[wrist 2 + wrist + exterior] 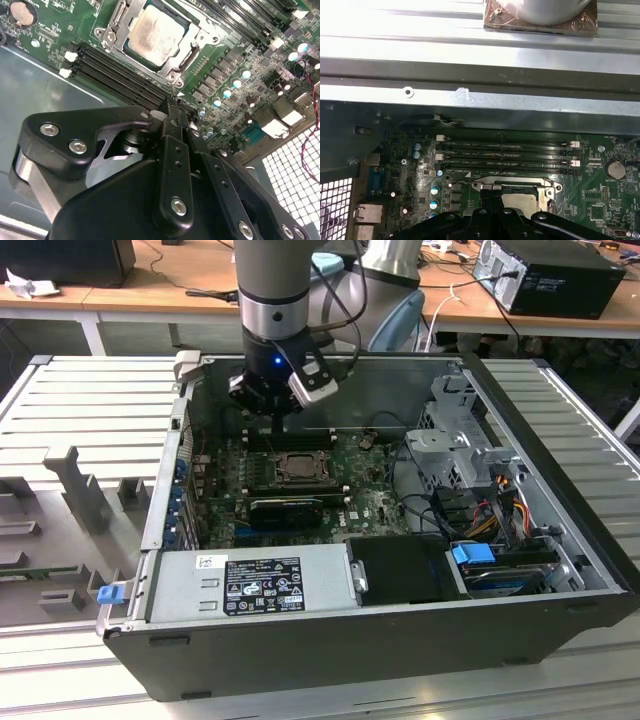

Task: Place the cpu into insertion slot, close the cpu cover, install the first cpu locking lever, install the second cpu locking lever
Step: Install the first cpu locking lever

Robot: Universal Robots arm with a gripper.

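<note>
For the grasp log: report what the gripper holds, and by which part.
Nothing. The gripper is shut and empty; the cpu lies in the insertion slot, framed by the cpu cover.

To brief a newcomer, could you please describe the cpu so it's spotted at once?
Inside the open computer case lies the green motherboard. Beside the black memory slots sits the cpu, a pale silver square framed by the cpu cover, unlike its dark neighbours.

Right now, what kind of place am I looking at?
Probably an electronics lab or workshop: an open PC case sits on a ribbed metal bench under a robot arm, with cluttered wooden desks behind.
</note>
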